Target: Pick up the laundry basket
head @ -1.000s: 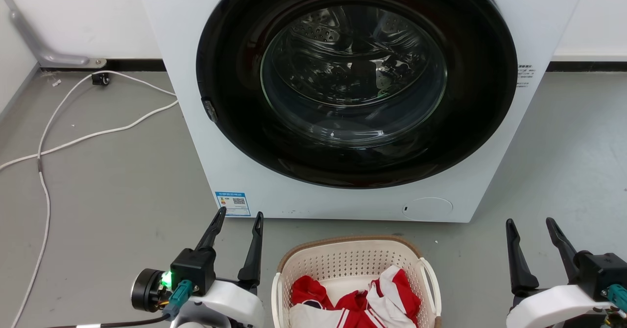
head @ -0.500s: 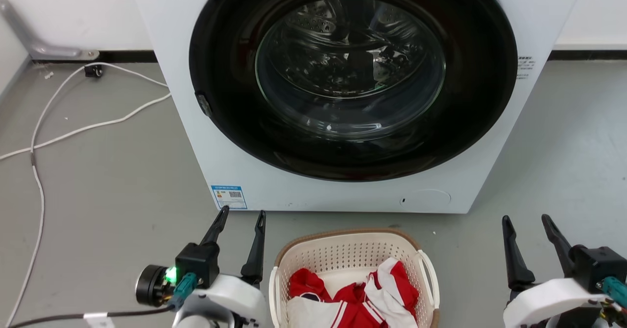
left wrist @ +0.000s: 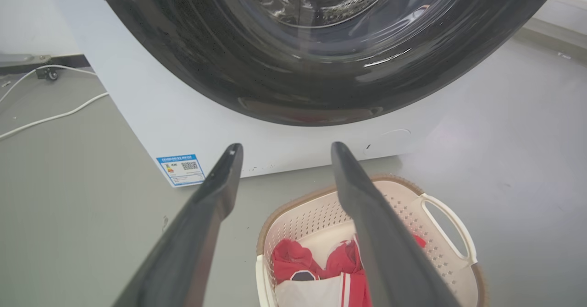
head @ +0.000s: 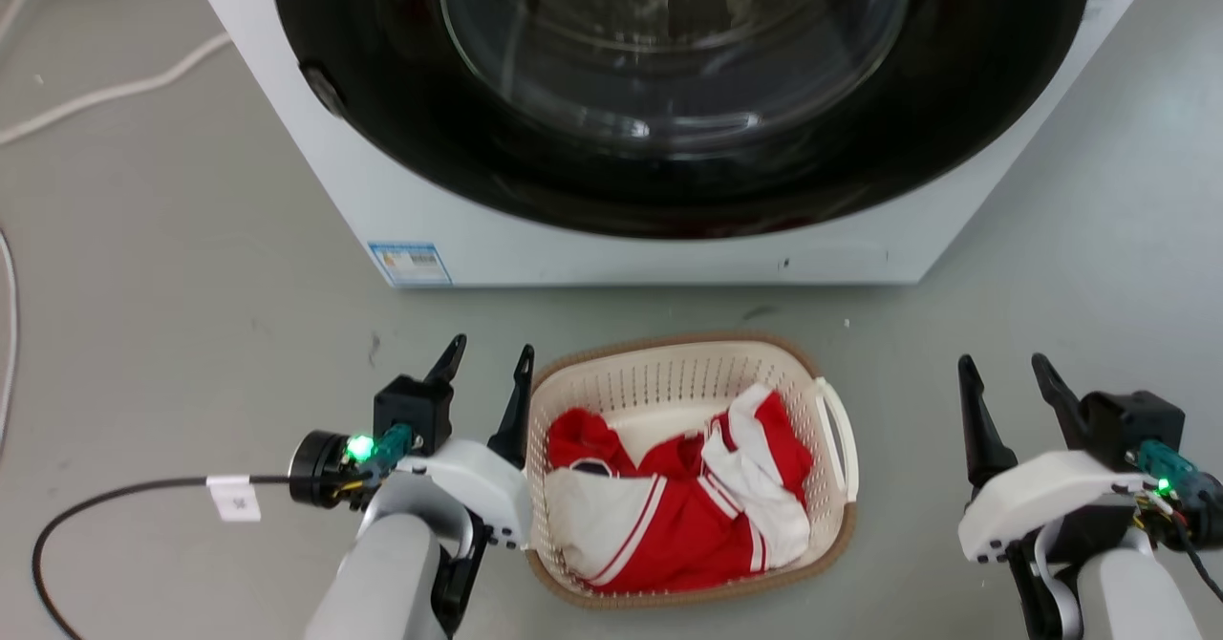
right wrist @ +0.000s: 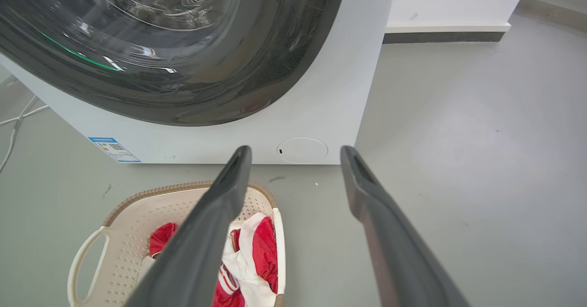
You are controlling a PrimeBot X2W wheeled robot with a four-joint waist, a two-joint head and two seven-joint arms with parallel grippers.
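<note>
The laundry basket (head: 669,382) sits on the floor (head: 191,334) between the two grippers, holding red-and-white clothes (head: 688,516). The left gripper (head: 492,346), fingers spread and empty, is just beside its rim. The right gripper (head: 1002,361), likewise spread and empty, stands apart from its handle (head: 846,430). The washing machine (head: 573,248) stands beyond both.

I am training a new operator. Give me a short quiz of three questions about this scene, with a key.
1. True or false: the basket stands on the floor in front of the washer.
2. Which are nearer the basket: A) left jaws, B) right jaws?
3. Fill in: the clothes in the basket are red and ____.
Key: 1 true; 2 A; 3 white.
</note>
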